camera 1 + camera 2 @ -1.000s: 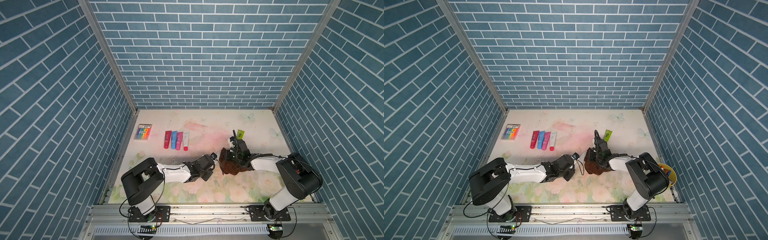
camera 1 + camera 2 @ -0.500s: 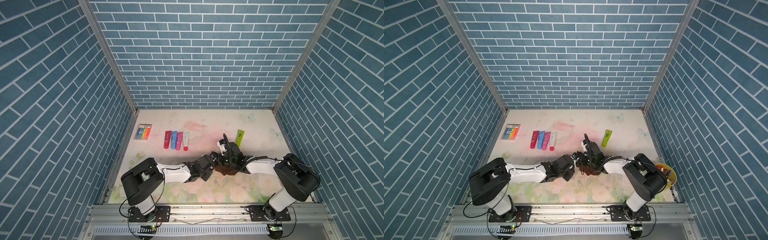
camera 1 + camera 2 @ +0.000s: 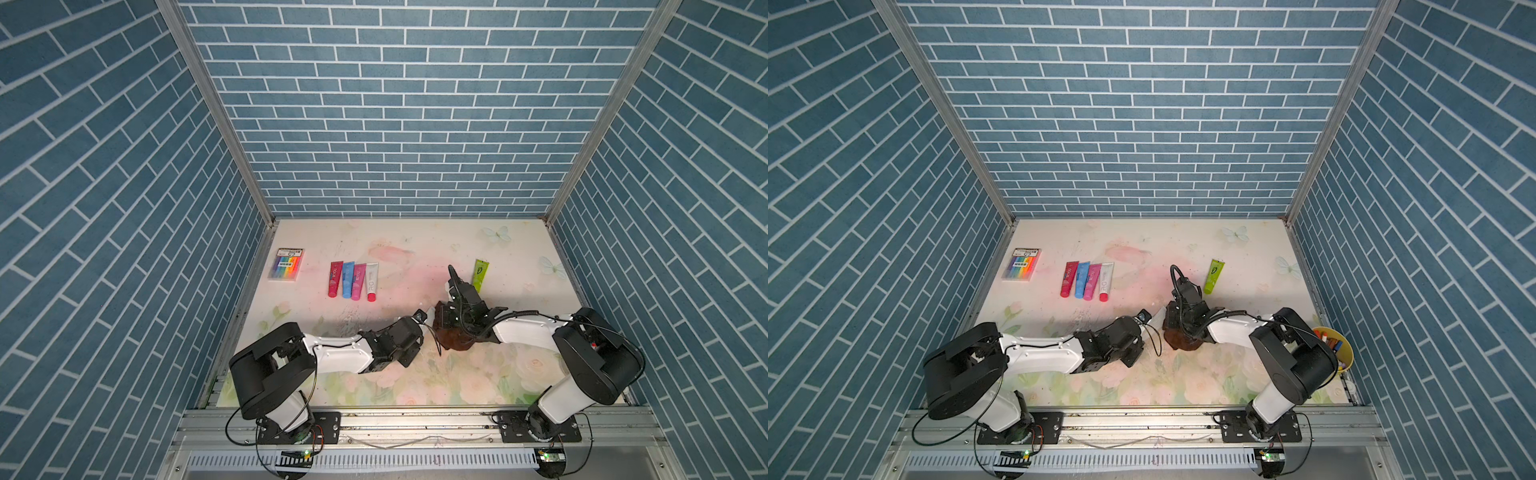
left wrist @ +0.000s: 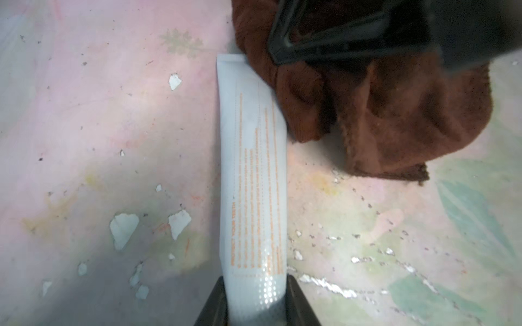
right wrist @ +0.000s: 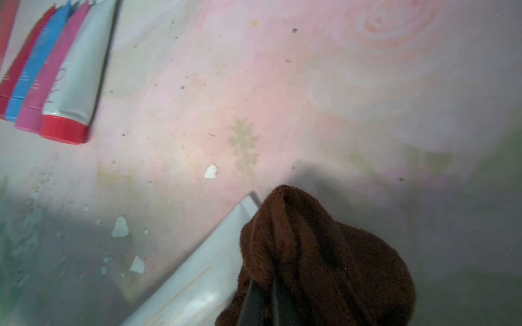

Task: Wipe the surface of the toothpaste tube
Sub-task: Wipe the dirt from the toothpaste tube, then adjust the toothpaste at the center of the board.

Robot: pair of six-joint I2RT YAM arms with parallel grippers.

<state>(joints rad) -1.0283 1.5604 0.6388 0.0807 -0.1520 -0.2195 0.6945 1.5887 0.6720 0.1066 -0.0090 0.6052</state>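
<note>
Two grips: left gripper (image 4: pixel 254 306) clamps stiffer cap end of light, squashy white orange-printed toothpaste tube (image 4: pixel 252 180); right gripper (image 5: pixel 262 300) pinches limp brown cloth (image 5: pixel 324 254).

The toothpaste tube (image 4: pixel 252 180) carries rows of small orange print running along its length, too blurred to read. The red-capped tube (image 3: pixel 372 281) on the tabletop bears large pale letters that seem to include a round O. The marker pack (image 3: pixel 286 268) has a header label too small to read.
</note>
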